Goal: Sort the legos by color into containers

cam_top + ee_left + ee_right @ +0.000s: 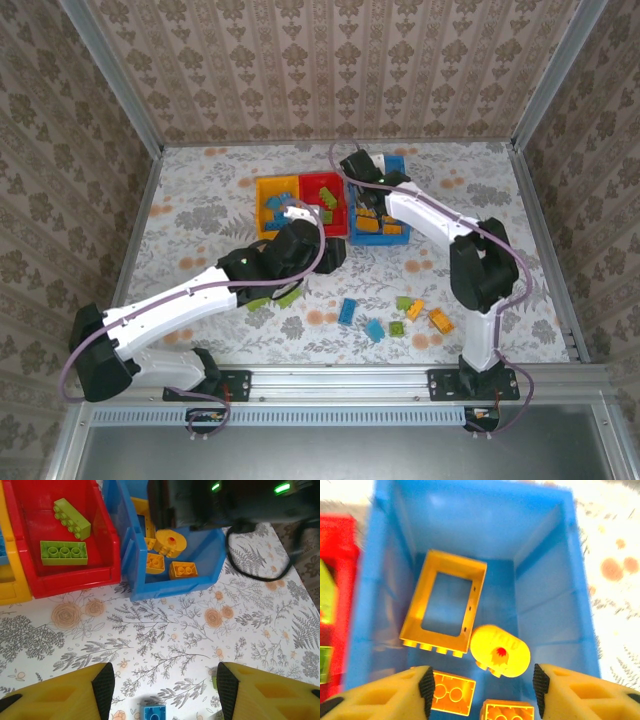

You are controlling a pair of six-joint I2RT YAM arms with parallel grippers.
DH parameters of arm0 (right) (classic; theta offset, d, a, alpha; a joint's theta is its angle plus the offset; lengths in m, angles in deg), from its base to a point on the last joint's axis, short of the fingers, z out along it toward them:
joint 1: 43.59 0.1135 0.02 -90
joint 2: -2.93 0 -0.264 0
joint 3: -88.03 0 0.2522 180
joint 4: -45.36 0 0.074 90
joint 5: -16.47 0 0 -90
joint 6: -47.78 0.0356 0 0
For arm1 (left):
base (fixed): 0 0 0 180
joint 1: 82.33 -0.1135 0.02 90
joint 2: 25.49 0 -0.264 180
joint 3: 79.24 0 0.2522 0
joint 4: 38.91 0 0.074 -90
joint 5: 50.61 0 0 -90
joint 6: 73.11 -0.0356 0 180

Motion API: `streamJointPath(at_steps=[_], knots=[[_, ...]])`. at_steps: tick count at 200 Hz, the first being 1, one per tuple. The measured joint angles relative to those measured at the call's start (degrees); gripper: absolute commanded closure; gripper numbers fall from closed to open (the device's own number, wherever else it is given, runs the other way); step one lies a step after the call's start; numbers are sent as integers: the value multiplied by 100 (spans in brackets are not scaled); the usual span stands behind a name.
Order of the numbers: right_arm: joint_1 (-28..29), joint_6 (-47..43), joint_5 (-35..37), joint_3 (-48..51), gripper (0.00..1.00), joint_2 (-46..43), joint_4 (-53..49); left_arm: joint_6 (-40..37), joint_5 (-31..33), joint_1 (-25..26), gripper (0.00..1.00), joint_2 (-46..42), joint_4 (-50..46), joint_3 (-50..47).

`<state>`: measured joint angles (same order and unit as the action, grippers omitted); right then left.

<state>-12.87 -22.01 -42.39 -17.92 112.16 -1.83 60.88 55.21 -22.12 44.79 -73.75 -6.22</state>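
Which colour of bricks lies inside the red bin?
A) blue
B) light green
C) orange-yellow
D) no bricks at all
B: in the left wrist view, the red bin holds two light green bricks lying on its floor.

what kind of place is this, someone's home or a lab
Probably a robot test booth, not a home: wallpapered panels in a metal frame box in a floral table, and two robot arms are bolted to a rail at its near edge.
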Motion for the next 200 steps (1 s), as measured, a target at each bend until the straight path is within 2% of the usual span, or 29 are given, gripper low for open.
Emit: streamJointPath(at_steps=[18, 39, 61, 78, 102, 129, 167, 200], knots=[[173, -66, 7, 356, 51, -730, 302, 232, 144, -4, 41, -280, -249, -219], [501, -151, -245, 1381, 52, -1980, 929, 629, 271, -116, 40, -796, -820, -649], [1067, -273, -1075, 2837, 48, -3272, 1799, 1193, 350, -328, 37, -1307, -1550, -1213], [1550, -337, -1880, 3849, 42, -3818, 2428, 1709, 345, -490, 33, -1692, -2046, -1742], [2142, -315, -2946, 4881, 34, -3930, 3075, 2623, 343, -638, 28, -2275, -2404, -2409], [2529, -251, -3689, 5449, 30, -3884, 3438, 3744, 323, -789, 23, -2610, -2122, -2975], [2712, -197, -4015, 5469, 28, -3845, 3751, 5069, 330, -975, 18, -2175, -1353, -3285], [2750, -129, -4065, 5469, 28, -3777, 3821, 6039, 439, -1093, 17, -1851, -804, -3303]])
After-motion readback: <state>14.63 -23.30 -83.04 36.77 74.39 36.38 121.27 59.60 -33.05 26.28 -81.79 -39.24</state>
